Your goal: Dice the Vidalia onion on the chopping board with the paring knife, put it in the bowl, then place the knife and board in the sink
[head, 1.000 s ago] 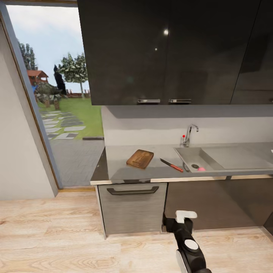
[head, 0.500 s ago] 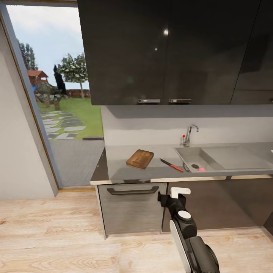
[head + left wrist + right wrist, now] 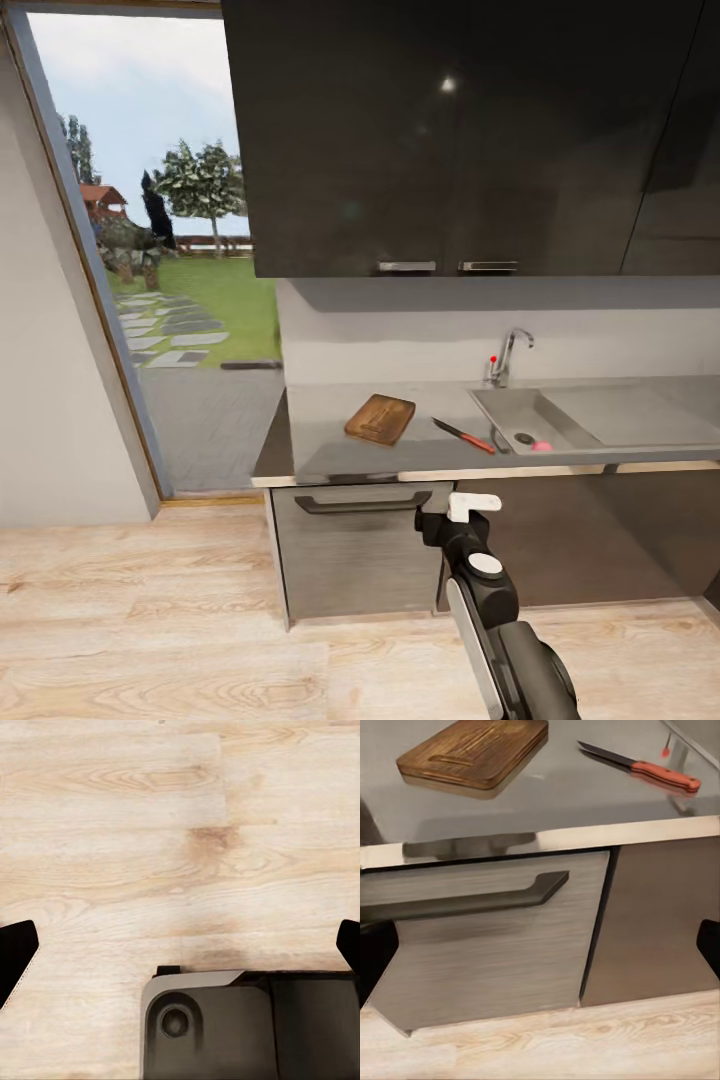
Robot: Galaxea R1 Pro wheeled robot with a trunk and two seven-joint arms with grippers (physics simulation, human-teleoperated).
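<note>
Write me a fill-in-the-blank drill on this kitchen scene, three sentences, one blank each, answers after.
1. The paring knife lies on the countertop between the chopping board and the ____.
2. The knife's handle is coloured ____.
3. In the left wrist view, the surface below the left hand is a wooden ____.

Missing words: sink; red-orange; floor
</note>
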